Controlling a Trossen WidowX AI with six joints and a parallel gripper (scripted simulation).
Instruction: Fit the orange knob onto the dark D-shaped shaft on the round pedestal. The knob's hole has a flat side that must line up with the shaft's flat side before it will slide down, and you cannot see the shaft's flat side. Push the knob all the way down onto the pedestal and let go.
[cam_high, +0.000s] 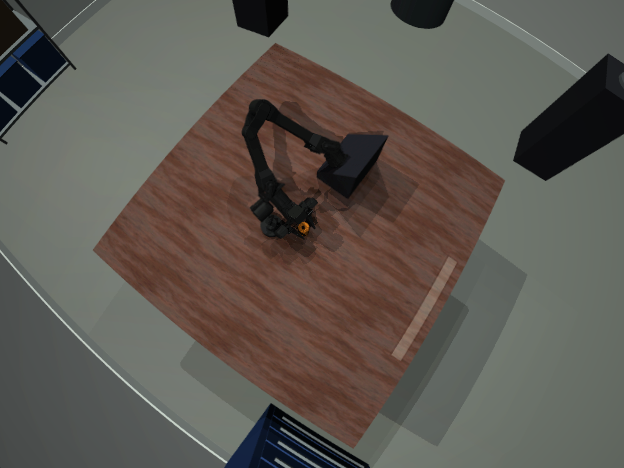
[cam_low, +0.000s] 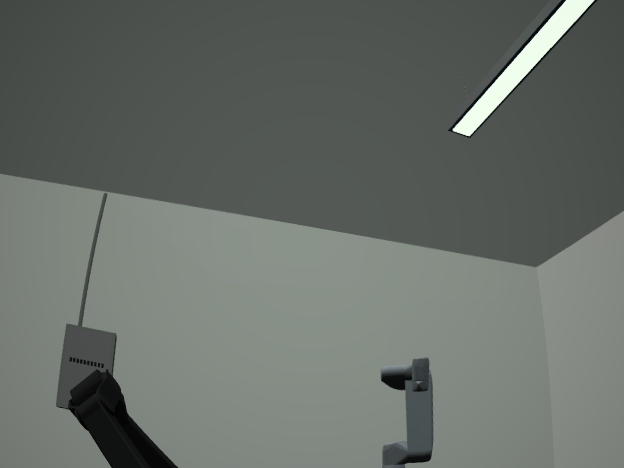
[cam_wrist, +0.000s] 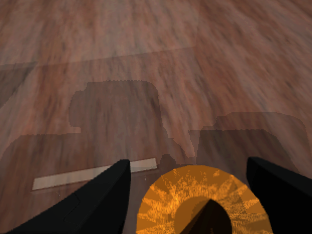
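Note:
The orange knob (cam_high: 303, 228) (cam_wrist: 162, 200) is ring-shaped from above, with a dark hole. In the wrist view it is at the bottom centre, large and cut off by the edge. My gripper (cam_high: 304, 226) (cam_wrist: 187, 167) is open, with its two dark fingers on either side of the knob. The dark round pedestal (cam_high: 269, 229) is just left of the gripper in the top view, partly covered by the arm, and the knob is off to its right. The shaft cannot be made out. The knob's underside and the hole's flat side are hidden.
The wooden table (cam_high: 322, 312) bears the arm's dark wedge-shaped base (cam_high: 360, 158) behind the gripper. A pale flat strip (cam_high: 425, 307) (cam_wrist: 75, 177) lies near the table's right edge. The exterior view shows wall, ceiling, part of the dark arm (cam_low: 108, 418) and a grey arm (cam_low: 419, 418).

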